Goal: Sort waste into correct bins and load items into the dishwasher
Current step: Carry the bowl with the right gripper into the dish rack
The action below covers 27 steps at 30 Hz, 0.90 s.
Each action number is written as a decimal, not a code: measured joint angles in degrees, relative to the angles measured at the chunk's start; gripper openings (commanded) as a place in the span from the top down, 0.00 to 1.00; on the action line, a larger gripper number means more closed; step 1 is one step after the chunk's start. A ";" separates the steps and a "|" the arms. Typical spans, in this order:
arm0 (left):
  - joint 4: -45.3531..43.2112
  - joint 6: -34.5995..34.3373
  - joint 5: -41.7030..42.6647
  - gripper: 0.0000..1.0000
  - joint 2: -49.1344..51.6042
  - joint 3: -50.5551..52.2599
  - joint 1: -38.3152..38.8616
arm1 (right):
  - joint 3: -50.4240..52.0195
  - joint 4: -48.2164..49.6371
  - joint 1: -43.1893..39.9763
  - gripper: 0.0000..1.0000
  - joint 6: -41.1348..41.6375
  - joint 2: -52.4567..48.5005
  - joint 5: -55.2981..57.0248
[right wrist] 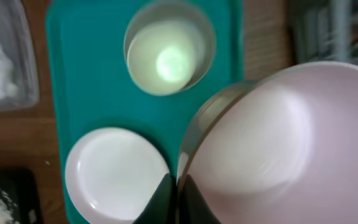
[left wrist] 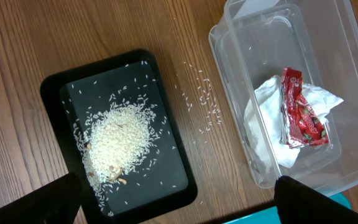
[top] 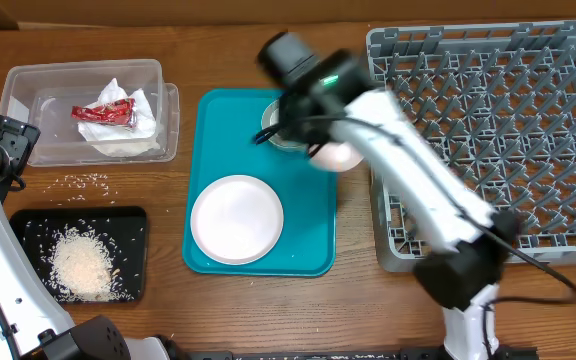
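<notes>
Right gripper (right wrist: 176, 194): clenched on the rim of the pink bowl (right wrist: 272, 143), with the rim pinched between the two fingers. The bowl is pale pink and sits tilted. It fills the right side of the wrist view. From overhead it sits at the right edge of the teal tray (top: 313, 250), just beside the dish rack (top: 498, 130).

Left gripper (left wrist: 176, 186): released, fingers wide apart with nothing between them. It hangs above the table (left wrist: 17, 37), over the gap between the black tray (left wrist: 55, 87) and the clear tub (left wrist: 229, 50).

Counts:
- 1 pink bowl, in the right grip
- 1 white plate (top: 236, 219), flat on the teal tray, front left
- 1 small grey metal bowl, upright at the back of the teal tray, apart from the pink bowl
- 1 red wrapper (left wrist: 300, 109), lying on a crumpled white napkin (left wrist: 266, 124) in the tub; can't tell how many napkins are in that wad
- 1 rice heap (left wrist: 117, 140) on the black tray
- loose rice grains (left wrist: 204, 102) scattered on the table between black tray and tub
- 1 each of tub, black tray, teal tray and rack
</notes>
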<state>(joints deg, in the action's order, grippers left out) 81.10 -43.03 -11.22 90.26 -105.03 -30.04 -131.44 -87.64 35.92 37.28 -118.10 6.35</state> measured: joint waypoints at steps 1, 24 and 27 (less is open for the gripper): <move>-0.02 0.00 0.00 0.00 0.00 0.00 0.00 | -0.79 -0.76 -1.64 0.96 -0.59 1.44 0.02; -0.02 0.00 -0.02 0.00 0.00 0.00 0.00 | 12.96 -6.27 -53.44 0.96 -41.38 6.75 -53.40; -0.02 0.00 0.00 0.00 0.00 0.00 0.00 | 19.08 -7.61 -57.27 0.96 -46.97 6.75 -61.13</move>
<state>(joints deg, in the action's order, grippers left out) 81.08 -43.03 -11.22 90.26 -105.03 -30.04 -112.36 -95.24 -21.34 -9.69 -111.35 -54.78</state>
